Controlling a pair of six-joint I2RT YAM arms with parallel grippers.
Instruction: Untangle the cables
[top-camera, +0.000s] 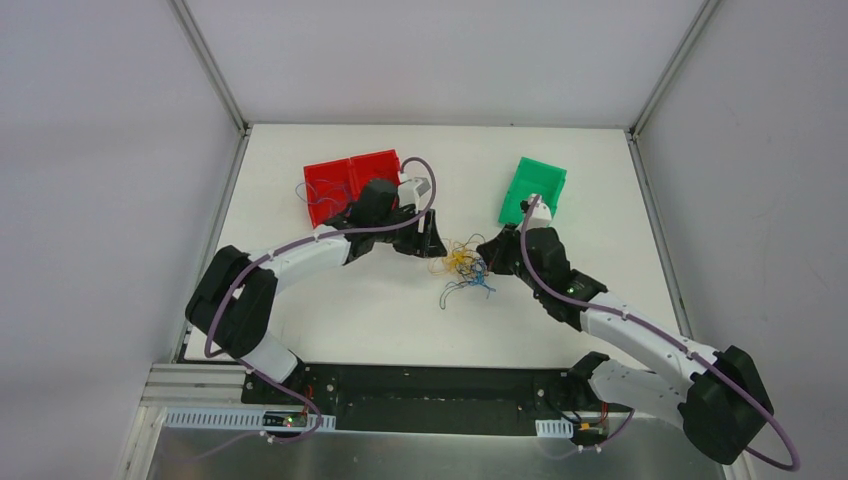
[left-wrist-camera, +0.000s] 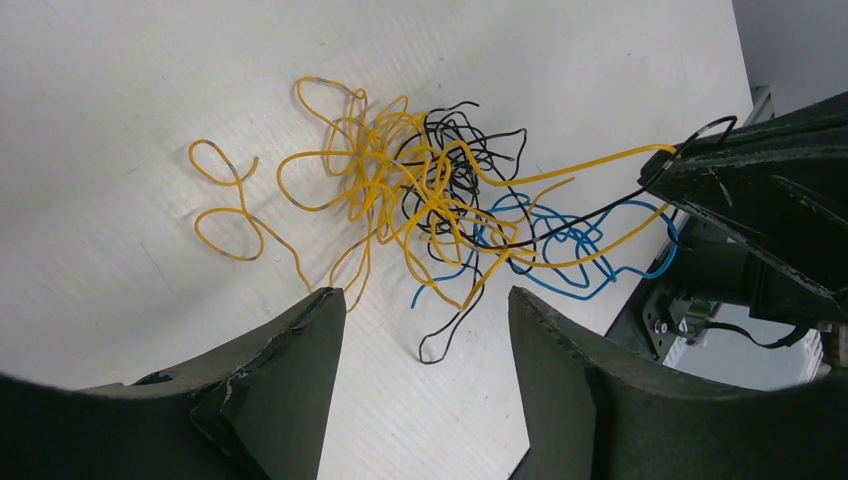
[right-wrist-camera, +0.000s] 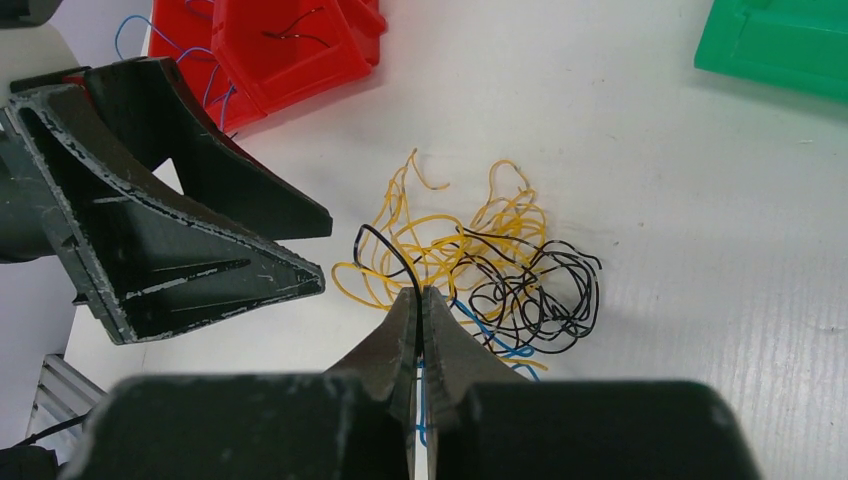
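Observation:
The cables lie as one tangle of thin yellow, black and blue wires on the white table between my two grippers. My right gripper is shut on strands at the tangle's edge. A black wire arches out of its tip and a blue one runs down between the jaws. In the left wrist view that gripper holds black, yellow and blue strands drawn taut from the tangle. My left gripper stands open just short of the tangle, and black, blue and yellow strands on the table lie beyond its fingertips.
Two red bins stand behind the left gripper, one with a few loose wires in it. A green bin stands at the back right. The left gripper is close to the right gripper's tip.

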